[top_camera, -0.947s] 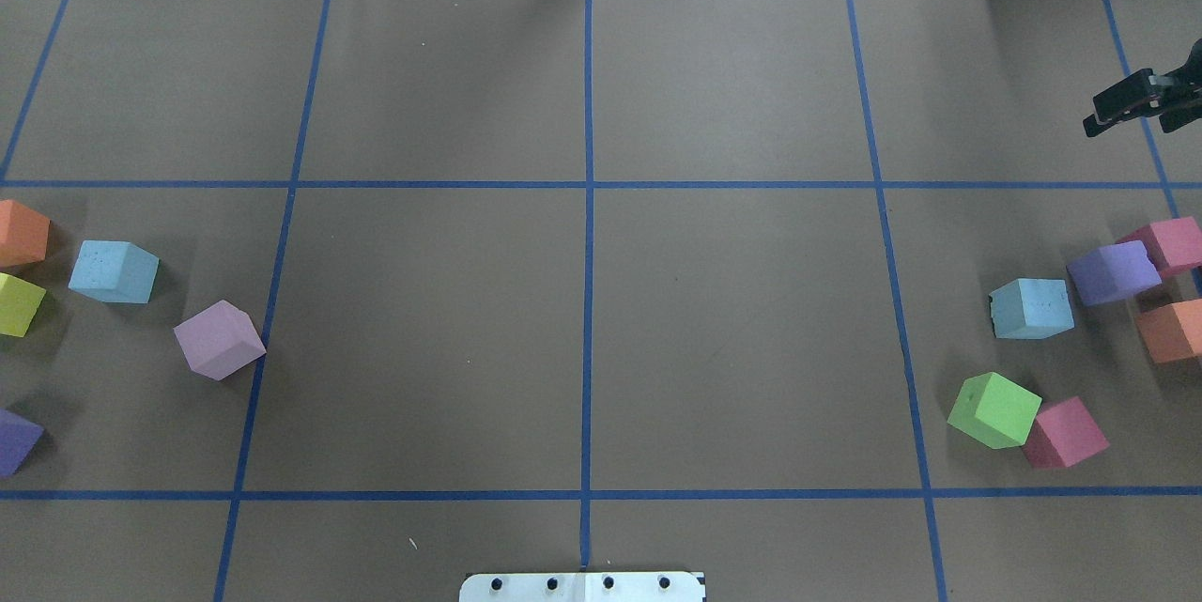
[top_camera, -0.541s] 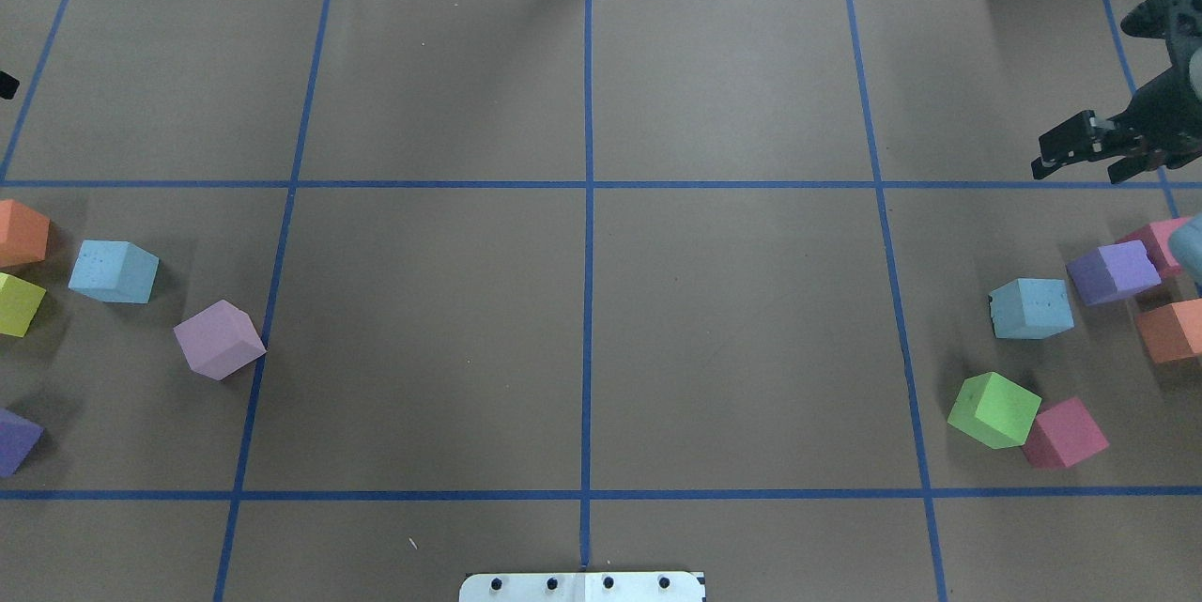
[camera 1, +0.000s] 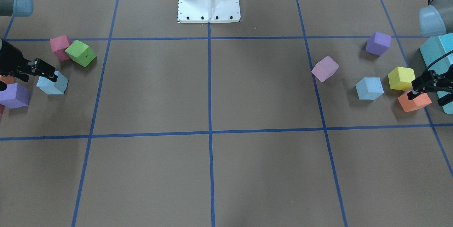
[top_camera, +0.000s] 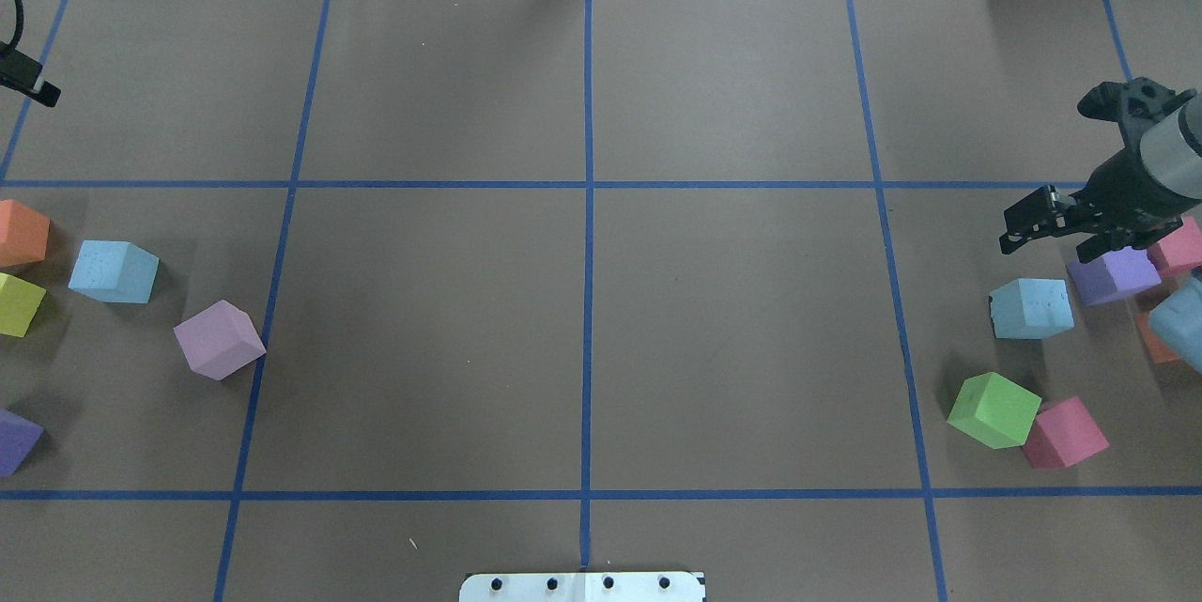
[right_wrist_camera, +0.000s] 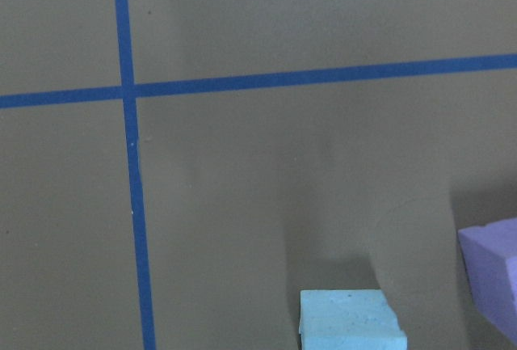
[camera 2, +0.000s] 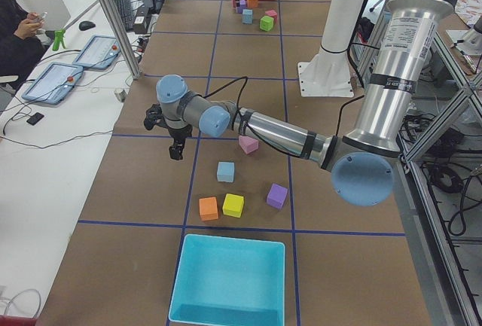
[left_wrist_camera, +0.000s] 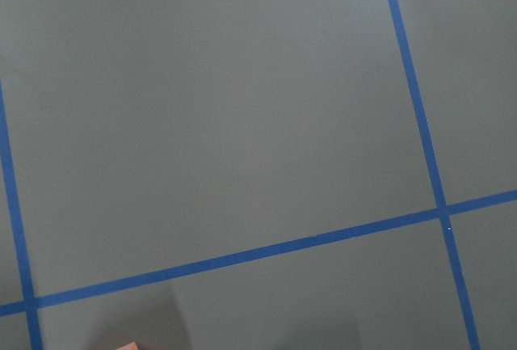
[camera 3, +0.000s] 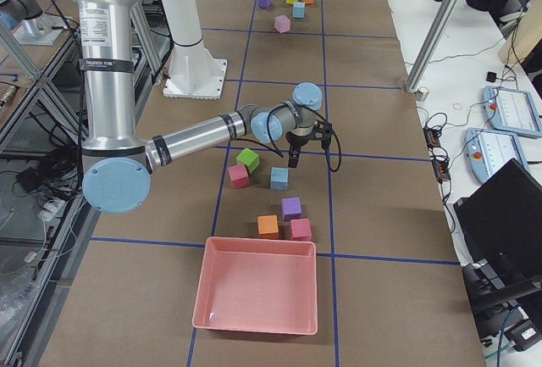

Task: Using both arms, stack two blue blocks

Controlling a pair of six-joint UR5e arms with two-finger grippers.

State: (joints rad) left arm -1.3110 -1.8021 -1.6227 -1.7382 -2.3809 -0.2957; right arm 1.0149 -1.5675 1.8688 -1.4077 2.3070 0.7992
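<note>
One blue block (top_camera: pixel 113 271) lies at the left, also seen in the front view (camera 1: pixel 369 88) and the left side view (camera 2: pixel 225 171). The other blue block (top_camera: pixel 1031 308) lies at the right, also in the front view (camera 1: pixel 53 84), the right side view (camera 3: pixel 279 178) and the right wrist view (right_wrist_camera: pixel 351 318). My right gripper (top_camera: pixel 1054 234) hangs open and empty just beyond this block, next to a purple cube (top_camera: pixel 1113 273). My left gripper (camera 1: pixel 426 97) hangs open and empty above the table beyond the left group of cubes. Only its tip shows in the overhead view (top_camera: pixel 33 85).
Orange (top_camera: pixel 21 232), yellow (top_camera: pixel 17 303), pale purple (top_camera: pixel 218 339) and purple (top_camera: pixel 14 440) cubes surround the left block. Green (top_camera: pixel 993 409), red (top_camera: pixel 1064 433) and pink (top_camera: pixel 1181 245) cubes lie at the right. A turquoise box (camera 2: pixel 230 277) and a pink tray (camera 3: pixel 258 295) stand at the table ends.
My right gripper has moved inward and toward the robot, close to the right blue block. My left gripper's tip has come into view at the left edge. The cubes have not moved.
</note>
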